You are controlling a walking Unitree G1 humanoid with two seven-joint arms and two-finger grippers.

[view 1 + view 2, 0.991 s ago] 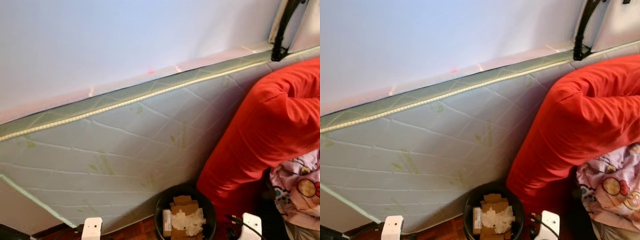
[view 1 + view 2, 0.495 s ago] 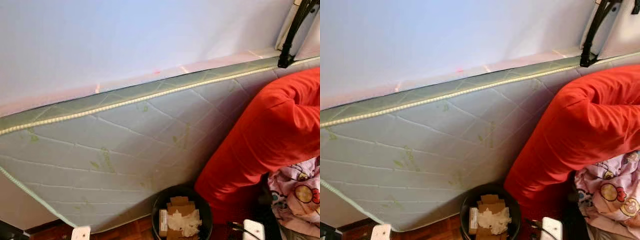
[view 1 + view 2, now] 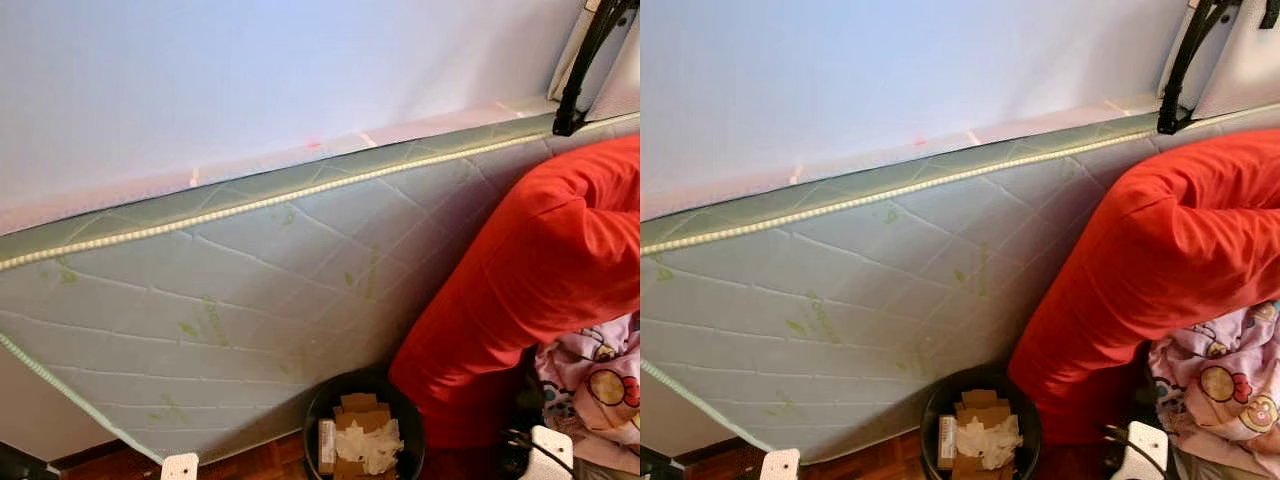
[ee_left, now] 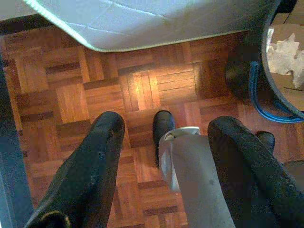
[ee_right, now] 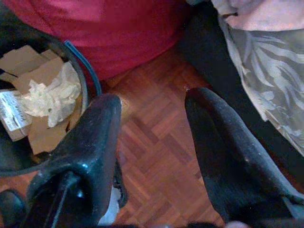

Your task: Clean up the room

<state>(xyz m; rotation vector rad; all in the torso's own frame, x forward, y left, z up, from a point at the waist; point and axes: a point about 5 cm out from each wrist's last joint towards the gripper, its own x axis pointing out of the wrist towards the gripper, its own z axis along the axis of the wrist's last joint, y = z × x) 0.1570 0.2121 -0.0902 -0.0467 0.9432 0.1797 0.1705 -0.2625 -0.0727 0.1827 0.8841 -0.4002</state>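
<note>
The red cushion (image 3: pixel 530 270) sits beside the bin.

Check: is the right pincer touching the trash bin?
Apart. The right wrist view shows the open right pincer hanging above bare parquet floor, with the trash bin off to one side, untouched by either finger.

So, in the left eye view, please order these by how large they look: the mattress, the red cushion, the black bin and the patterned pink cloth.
1. Mattress, the largest by far.
2. Red cushion.
3. Black bin and patterned pink cloth: they look similar, and the frame edge cuts both, so I leave them unranked.
</note>
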